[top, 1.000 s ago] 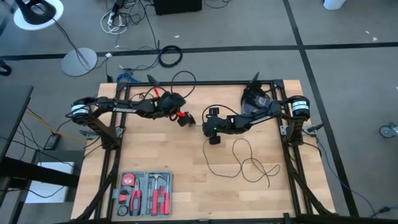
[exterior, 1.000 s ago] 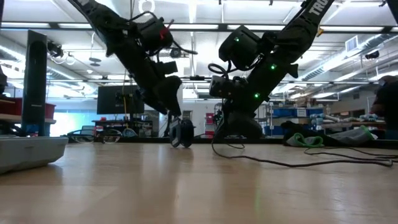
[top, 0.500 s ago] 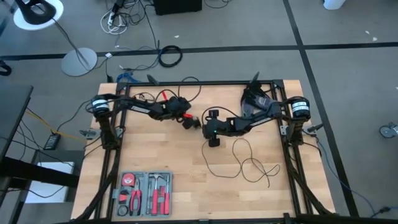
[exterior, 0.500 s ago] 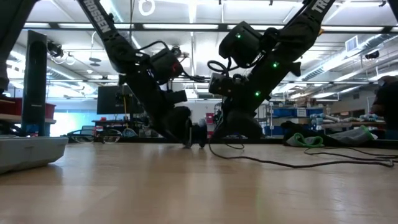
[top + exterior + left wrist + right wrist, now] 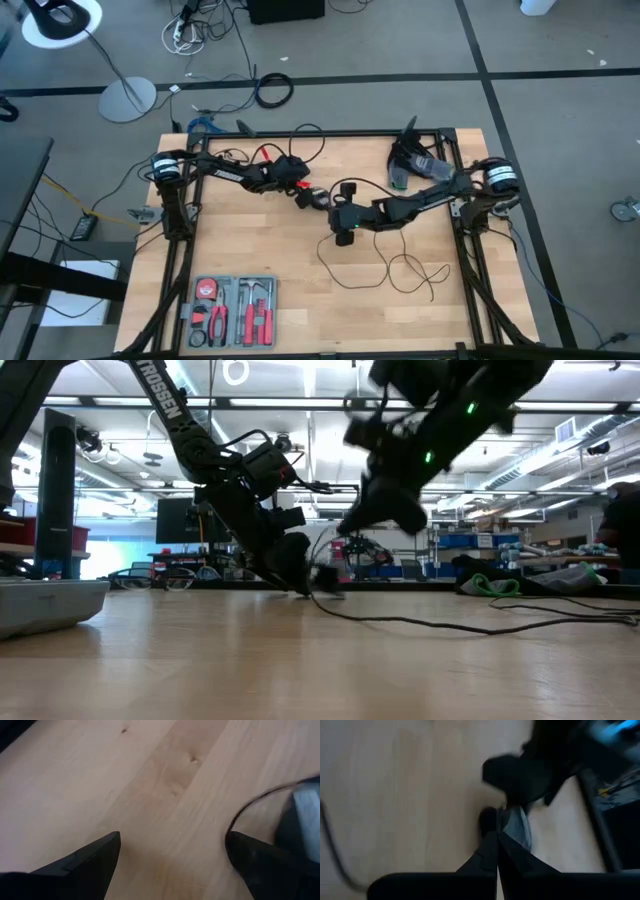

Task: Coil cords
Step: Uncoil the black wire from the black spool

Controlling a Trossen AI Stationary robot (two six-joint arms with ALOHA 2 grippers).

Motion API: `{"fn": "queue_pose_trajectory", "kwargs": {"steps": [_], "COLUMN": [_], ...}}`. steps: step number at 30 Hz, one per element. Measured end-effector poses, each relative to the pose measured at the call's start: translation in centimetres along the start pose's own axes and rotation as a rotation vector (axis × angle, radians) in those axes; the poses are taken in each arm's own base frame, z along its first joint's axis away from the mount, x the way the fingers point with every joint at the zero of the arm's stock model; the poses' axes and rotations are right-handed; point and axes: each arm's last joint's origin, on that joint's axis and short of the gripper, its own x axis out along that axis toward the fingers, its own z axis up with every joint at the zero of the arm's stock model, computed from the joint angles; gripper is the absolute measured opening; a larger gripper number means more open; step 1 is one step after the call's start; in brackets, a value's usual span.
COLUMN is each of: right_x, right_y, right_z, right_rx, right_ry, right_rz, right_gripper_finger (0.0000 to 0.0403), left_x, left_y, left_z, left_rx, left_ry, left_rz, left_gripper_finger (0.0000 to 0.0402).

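The left gripper (image 5: 313,197) is reaching further toward the middle of the table (image 5: 290,250) than a second ago, when it hung back nearer its own side. Its jaws are standing wide open, low over the wood, and the left wrist view shows bare table between the two fingers (image 5: 90,862), with a stretch of the cord (image 5: 250,805) and a grey-black object at one edge.

The right gripper (image 5: 343,222) is also shifting: the arm's elbow is swung further out to the right than a second ago, and in the low view it is rising off the table. Its fingers are pressed fully together, and it looks to be pinching the cord (image 5: 328,242), though the blur leaves that uncertain. From there the thin black line is trailing down to the table and running on in loose loops toward the front right. Those loops are lying a little differently from a second ago, so the pull seems to be dragging slack along.

The two grippers are now just beside each other. That suggests a handover or a second grasp is being set up so a loop can be formed. The cord remains mostly uncoiled. A tool tray (image 5: 233,310) is sitting untouched at the front left.
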Motion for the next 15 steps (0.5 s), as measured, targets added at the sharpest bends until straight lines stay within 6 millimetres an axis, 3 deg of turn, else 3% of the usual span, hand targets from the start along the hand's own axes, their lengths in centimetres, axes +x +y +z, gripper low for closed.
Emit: {"fn": "queue_pose_trajectory", "kwargs": {"steps": [6, 15], "right_x": [-3.4, -5.9], "right_y": [-0.6, -0.8], "right_z": [1.3, 2.2], "right_rx": [0.052, 0.129], "right_ry": [-0.042, -0.095], "right_rz": [-0.032, -0.013], "right_gripper_finger": [0.0000, 0.0000], "left_x": [0.0, -1.5], "left_y": [-0.4, -0.9], "left_z": [0.0, 0.4], "left_rx": [-0.008, -0.009], "left_ry": [0.004, 0.027], "left_rz": [-0.096, -0.182], "left_gripper_finger": [0.0379, 0.0379]}}
